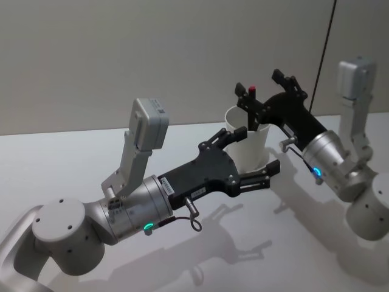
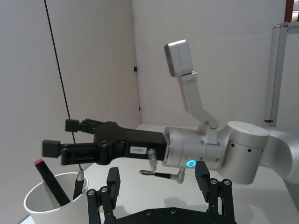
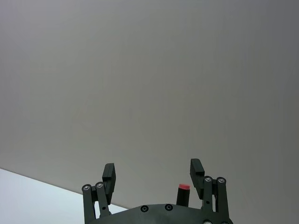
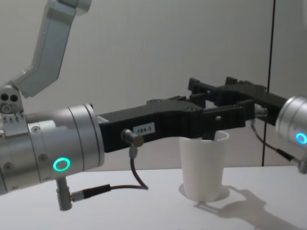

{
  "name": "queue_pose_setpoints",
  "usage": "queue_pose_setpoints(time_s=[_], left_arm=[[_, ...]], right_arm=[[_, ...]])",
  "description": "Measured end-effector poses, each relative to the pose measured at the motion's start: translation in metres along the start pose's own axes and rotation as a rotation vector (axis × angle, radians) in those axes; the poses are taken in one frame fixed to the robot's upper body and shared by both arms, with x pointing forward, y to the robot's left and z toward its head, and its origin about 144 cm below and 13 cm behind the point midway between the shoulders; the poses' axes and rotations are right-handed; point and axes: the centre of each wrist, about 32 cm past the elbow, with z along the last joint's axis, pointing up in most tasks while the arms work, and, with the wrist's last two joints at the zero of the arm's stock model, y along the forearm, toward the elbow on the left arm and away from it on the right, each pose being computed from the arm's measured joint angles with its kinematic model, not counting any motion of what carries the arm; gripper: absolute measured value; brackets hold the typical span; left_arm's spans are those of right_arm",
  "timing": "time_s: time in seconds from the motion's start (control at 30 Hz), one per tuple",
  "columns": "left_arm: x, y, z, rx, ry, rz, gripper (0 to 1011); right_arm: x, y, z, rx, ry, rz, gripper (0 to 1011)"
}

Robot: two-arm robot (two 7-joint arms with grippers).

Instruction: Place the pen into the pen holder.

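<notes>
- Your white paper cup stands upright on the white table, well forward of the robot and about level with both grippers.
- In the left wrist view the cup holds two pens: a black pen with a red cap that leans across the inside, and a dark pen with a grey tip just beside it. Both stick up a little past the rim.
- In the head view the red cap stands above the cup's far rim, between the fingers of the right gripper.
- Your right gripper reaches in from the right and hangs over the cup's mouth. Its fingers are spread apart and grip nothing; the red-capped pen stands free between them.
- The right wrist view shows the same thing: two fingers wide apart, with the red cap low between them, nearer one finger and touching neither.
- Your left gripper reaches in from the left at the cup's near side. Its fingers are spread, with the cup outside them to one side, and hold nothing; you cannot tell whether they touch the cup.
- From the chest view the left gripper crosses in front of the cup at rim height, with the right gripper just behind and above it.
</notes>
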Motion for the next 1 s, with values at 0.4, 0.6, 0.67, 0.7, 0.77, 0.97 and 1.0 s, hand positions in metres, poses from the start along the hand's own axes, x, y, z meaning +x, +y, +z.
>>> queue_pose_setpoints(time_s=[0.4,0.6,0.67,0.7,0.77,0.97,1.0], left_arm=[[0.000,0.000,0.000,0.000,0.000,0.000,1001],[0.000,0.000,0.000,0.000,0.000,0.000,1001],[0.000,0.000,0.000,0.001,-0.001,0.004,1001],[0.000,0.000,0.000,0.002,-0.001,0.006,1001],[0.000,0.000,0.000,0.003,-0.003,0.013,1001],[0.000,0.000,-0.001,0.019,-0.023,0.065,1001],[0.000,0.000,-0.002,0.024,-0.029,0.085,1001]], right_arm=[[0.000,-0.029,0.011,0.006,0.008,-0.030,1002],[-0.001,-0.034,0.013,0.006,0.009,-0.035,1001],[-0.001,-0.034,0.013,0.005,0.010,-0.036,1001],[-0.001,-0.036,0.013,0.001,0.009,-0.040,1001],[-0.001,-0.037,0.012,-0.001,0.008,-0.042,1001],[-0.001,-0.051,0.012,-0.033,-0.008,-0.076,1002],[-0.001,-0.053,0.012,-0.038,-0.011,-0.080,1001]])
